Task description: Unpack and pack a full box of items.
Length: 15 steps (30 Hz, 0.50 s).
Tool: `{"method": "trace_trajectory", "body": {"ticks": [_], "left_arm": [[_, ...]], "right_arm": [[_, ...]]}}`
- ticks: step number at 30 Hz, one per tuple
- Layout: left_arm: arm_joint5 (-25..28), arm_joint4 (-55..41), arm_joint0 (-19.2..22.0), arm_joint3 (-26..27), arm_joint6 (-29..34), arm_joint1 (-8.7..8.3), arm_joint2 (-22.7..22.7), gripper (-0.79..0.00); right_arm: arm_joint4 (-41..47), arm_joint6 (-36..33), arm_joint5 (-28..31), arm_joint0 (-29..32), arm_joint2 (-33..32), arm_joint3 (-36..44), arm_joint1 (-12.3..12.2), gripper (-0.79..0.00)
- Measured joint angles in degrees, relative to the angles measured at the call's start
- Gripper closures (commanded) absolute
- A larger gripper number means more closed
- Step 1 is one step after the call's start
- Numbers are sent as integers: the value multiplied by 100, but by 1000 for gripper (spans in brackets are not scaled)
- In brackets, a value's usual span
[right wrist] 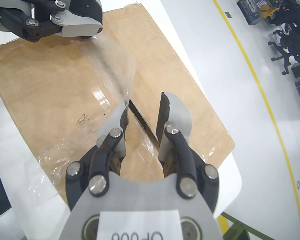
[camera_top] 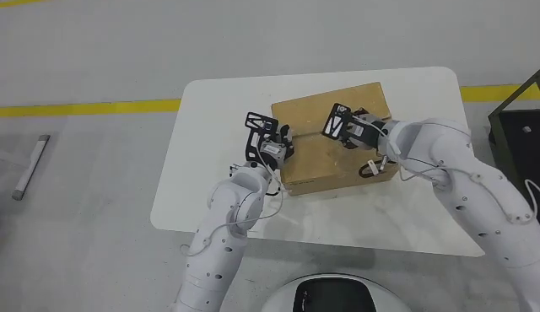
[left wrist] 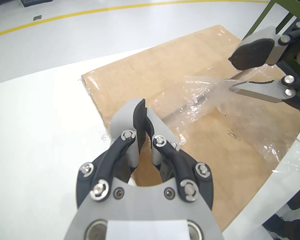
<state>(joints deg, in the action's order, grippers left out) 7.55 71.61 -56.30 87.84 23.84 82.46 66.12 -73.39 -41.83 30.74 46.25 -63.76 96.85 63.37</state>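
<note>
A closed cardboard box (camera_top: 312, 170) lies on the white table (camera_top: 211, 152). A strip of clear tape (left wrist: 200, 96) is lifted off the box's top seam and hangs crumpled between my two grippers. My right gripper (right wrist: 145, 112) hovers over the seam, open, with the tape (right wrist: 120, 71) stuck to one finger (right wrist: 124, 118). From the left wrist view, the right gripper (left wrist: 250, 72) stands partly open. My left gripper (left wrist: 142, 106) is shut at the box's (left wrist: 165, 71) edge, where the tape ends. I cannot tell whether it pinches the tape. From above, left gripper (camera_top: 283, 135) and right gripper (camera_top: 332, 126) face each other.
More wrinkled tape clings to the box's side (right wrist: 52, 171) near the table's edge. A dark green metal frame (left wrist: 285, 3) stands just past the table on the right arm's side. Bare table (left wrist: 40, 126) lies on the left arm's side of the box.
</note>
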Motion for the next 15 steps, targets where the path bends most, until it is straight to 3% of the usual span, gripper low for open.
{"method": "trace_trajectory", "body": {"ticks": [8,13,15], "left_arm": [[29,-9,14,-14,-4,-3,-24,0],[39,-15,15,-12,-19,-6,-31,0],[40,-17,15,-12,-20,-7,-32,0]], "right_arm": [[-245,11,12,76,-346,129,-71,-379],[-93,-40,-108,189,-709,274,-120,-496],[-70,-98,-160,248,-897,346,-148,-579]]}}
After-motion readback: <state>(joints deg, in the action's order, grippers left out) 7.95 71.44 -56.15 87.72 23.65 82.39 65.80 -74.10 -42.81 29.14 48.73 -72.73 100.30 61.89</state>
